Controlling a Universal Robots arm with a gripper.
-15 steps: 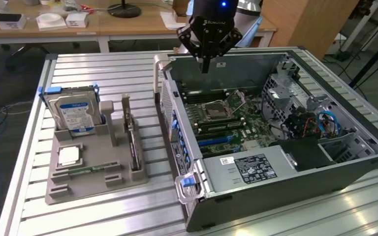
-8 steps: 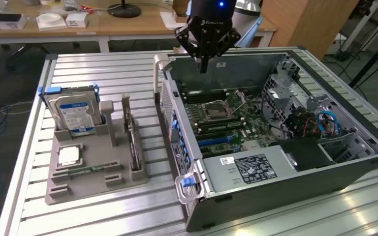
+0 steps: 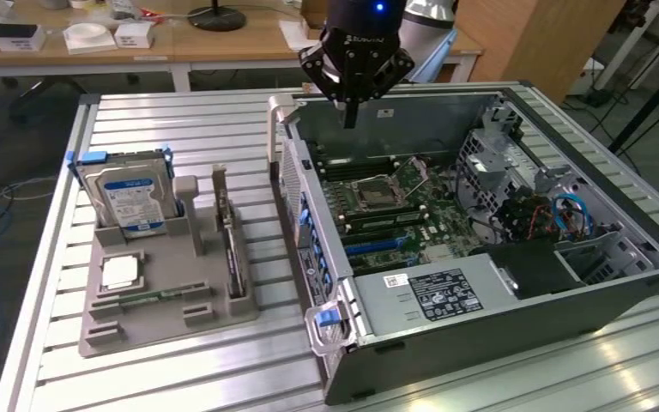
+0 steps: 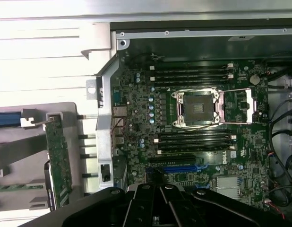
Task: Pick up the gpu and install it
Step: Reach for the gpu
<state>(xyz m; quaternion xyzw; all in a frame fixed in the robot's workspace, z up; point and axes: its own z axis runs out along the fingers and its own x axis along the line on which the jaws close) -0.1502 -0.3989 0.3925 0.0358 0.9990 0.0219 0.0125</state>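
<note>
a hard drive (image 3: pixel 133 199) stands upright in a grey holder (image 3: pixel 160 322) on the slatted metal table (image 3: pixel 192 378).

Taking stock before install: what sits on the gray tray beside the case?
Hard drive and gpu stand on edge; a processor chip and memory stick lie flat. The standing parts' lower edges are hidden in the tray.

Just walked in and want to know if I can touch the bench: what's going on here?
A robot arm is working over an open computer case. Its end effector hangs shut and empty above the motherboard. The gpu stands on edge in the grey holder tray to the exterior view's left of the case, near a hard drive, not yet picked up.
</note>
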